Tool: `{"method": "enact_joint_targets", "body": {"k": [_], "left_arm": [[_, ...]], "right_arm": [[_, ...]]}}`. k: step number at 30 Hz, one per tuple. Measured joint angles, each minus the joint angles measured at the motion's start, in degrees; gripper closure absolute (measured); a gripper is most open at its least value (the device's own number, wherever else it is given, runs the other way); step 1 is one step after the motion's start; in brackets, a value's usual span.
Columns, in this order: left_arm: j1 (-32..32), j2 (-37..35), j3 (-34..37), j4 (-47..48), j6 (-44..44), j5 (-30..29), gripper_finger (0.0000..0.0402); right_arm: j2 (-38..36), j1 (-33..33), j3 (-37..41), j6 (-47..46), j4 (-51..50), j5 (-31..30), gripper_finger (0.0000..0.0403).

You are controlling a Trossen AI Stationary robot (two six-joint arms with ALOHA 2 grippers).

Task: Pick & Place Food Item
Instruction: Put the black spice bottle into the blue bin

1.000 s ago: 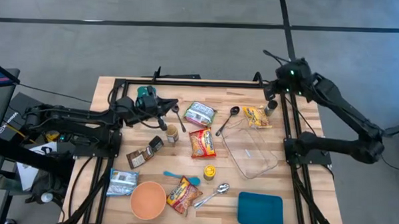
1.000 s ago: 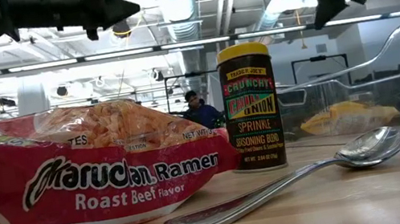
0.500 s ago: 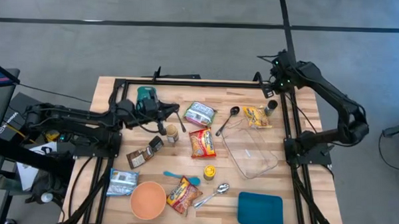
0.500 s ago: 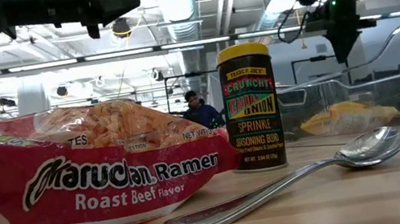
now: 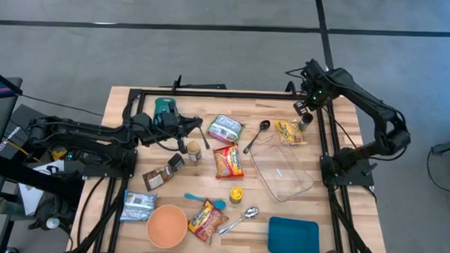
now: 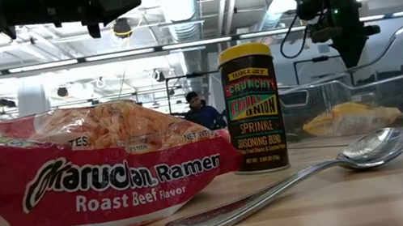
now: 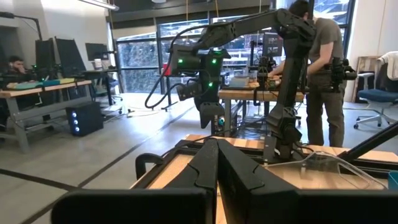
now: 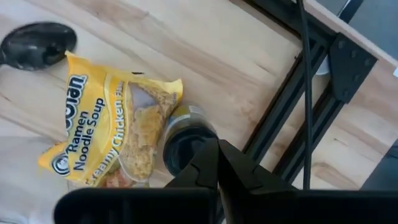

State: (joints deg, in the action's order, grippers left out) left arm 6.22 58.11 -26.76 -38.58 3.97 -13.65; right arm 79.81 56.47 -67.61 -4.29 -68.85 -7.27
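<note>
A yellow ramen packet [image 5: 288, 132] [image 8: 106, 134] lies flat on the wooden table at the far right, next to an upright dark-lidded jar [image 8: 186, 142]. My right gripper [image 5: 304, 113] [image 8: 217, 155] hangs shut above the jar and the packet's edge, pointing down and touching nothing. In the low view it [image 6: 351, 51] stands high over the table. My left gripper [image 5: 198, 125] [image 7: 217, 163] is shut and held level above the table's far left part, clear of everything. Two red ramen packets [image 5: 228, 162] [image 5: 204, 220] and a green-white packet [image 5: 225, 128] lie flat mid-table.
A clear glass dish [image 5: 283, 170] sits near the yellow packet, a black spoon [image 5: 256, 135] beside it. A seasoning jar [image 6: 252, 108], metal spoon [image 6: 295, 183], orange bowl [image 5: 167, 226] and blue tray [image 5: 293, 238] fill the near side. A black frame rail [image 8: 298, 118] runs past the jar. People stand beyond the table.
My right gripper has come down and toward the table's near edge over the far right corner. It has tipped from slanting forward to pointing almost straight down above the dark-lidded jar. It has stayed shut. Nothing on the table has moved.
</note>
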Motion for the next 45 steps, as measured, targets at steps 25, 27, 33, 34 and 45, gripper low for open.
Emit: {"method": "enact_joint_targets", "body": {"k": [25, 27, 33, 34, 45], "left_arm": [[0.00, 0.00, 0.00, -0.86, -1.84, -0.02, 0.0402], [0.00, 0.00, 0.00, -0.58, -1.86, -0.02, 0.0402], [0.00, 0.00, 0.00, -0.38, -1.86, -0.02, 0.0402], [0.00, 0.00, 0.00, -0.40, -1.86, 0.00, 0.0402], [0.00, 0.00, 0.00, -0.42, -1.88, -0.02, 0.0402]], "right_arm": [[-0.54, -4.79, 0.27, -10.77, -7.53, 4.18, 0.0359], [-1.75, -5.09, 0.83, -10.77, -7.46, 4.09, 0.0359], [-6.50, -3.82, 2.83, -10.80, -3.89, 4.09, 0.0360], [-7.12, -3.20, 3.00, -11.00, -3.19, 4.11, 0.0360], [-7.11, -0.84, 3.32, -11.79, -2.88, 4.28, 0.0354]]}}
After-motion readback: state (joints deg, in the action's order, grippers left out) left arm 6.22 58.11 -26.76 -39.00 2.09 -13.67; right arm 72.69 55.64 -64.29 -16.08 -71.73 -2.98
